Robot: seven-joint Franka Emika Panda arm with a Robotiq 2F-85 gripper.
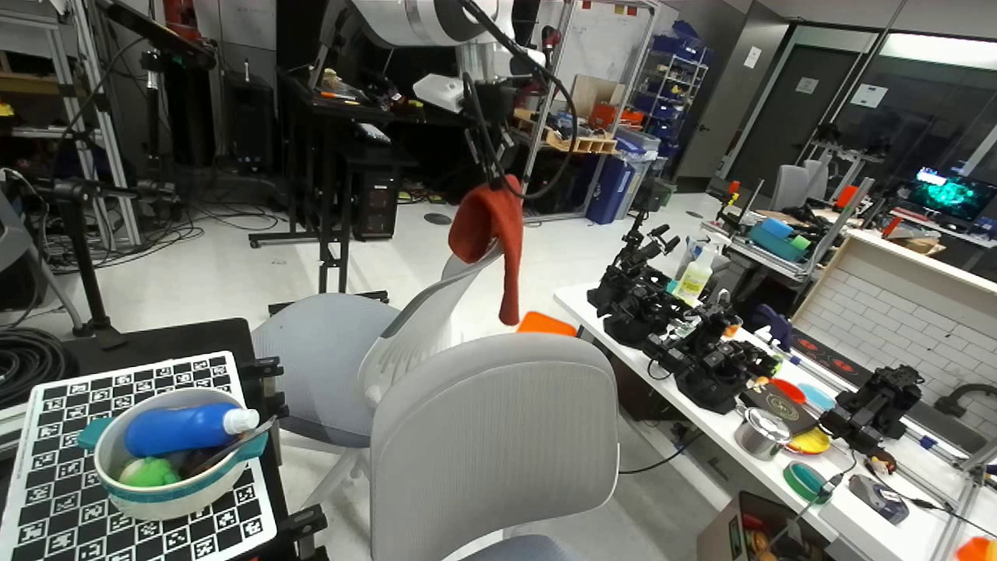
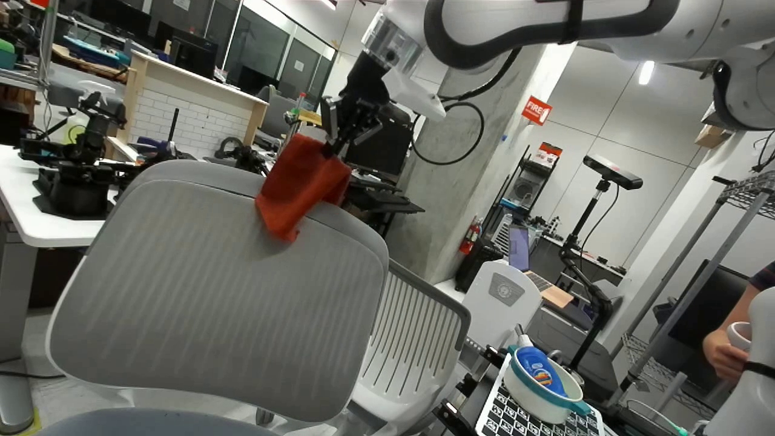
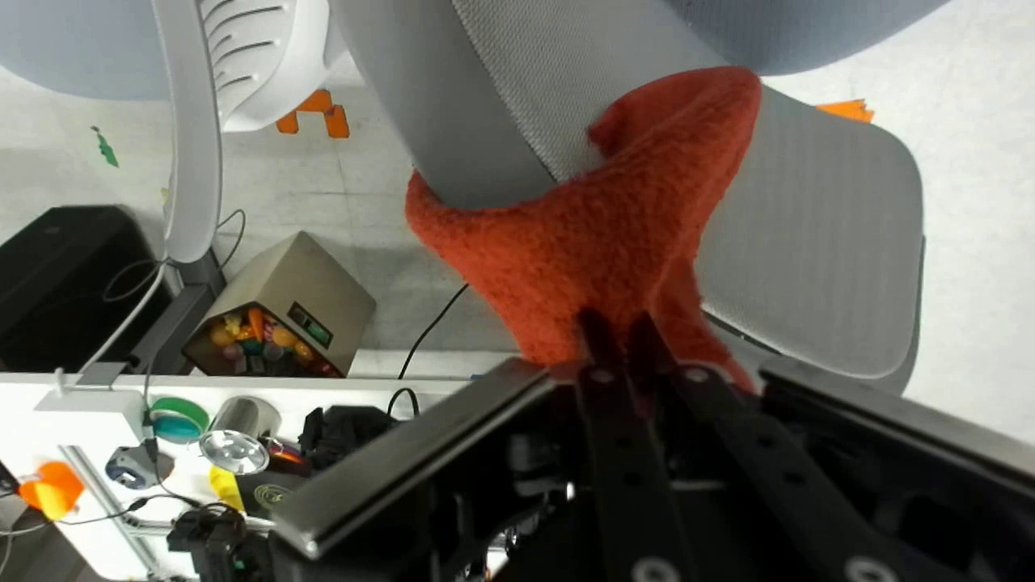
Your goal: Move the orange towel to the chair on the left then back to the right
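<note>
The orange towel hangs from my gripper at the top edge of a grey chair's back. In an exterior view the towel hangs partly over the mesh face of that chair back, below my gripper. In the wrist view the towel spreads across the chair back's top edge. My gripper has its fingers close together, pinching the towel's upper part. The towel appears to straddle the edge; how much rests on it cannot be told.
A second grey chair stands beside it; its slatted back shows in an exterior view. A pot with a blue bottle stands on a checkered board. A white table carries black devices and kitchenware.
</note>
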